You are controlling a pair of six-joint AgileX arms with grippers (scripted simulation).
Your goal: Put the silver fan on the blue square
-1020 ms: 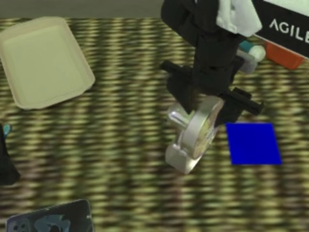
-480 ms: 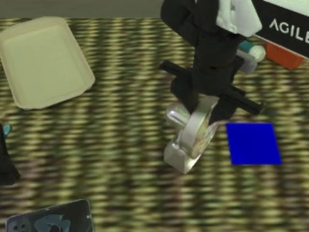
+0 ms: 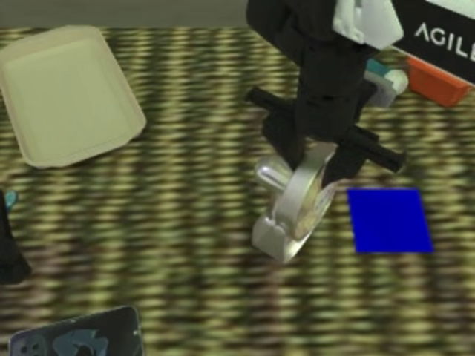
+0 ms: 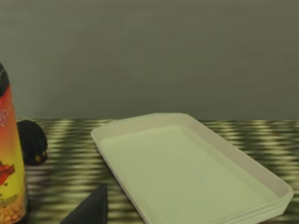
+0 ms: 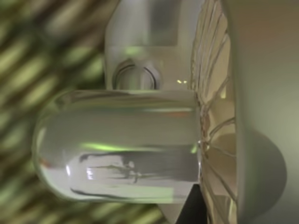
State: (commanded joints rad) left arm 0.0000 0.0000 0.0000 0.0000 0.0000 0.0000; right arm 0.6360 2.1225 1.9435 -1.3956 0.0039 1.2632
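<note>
Right gripper over fan, fingers straddling head's top edge; firm grip or not, cannot tell. Fan mid-table, just left of blue square, not on it. Wrist view: motor cylinder close up. Left arm parked near left edge. Cream tray far left.
</note>
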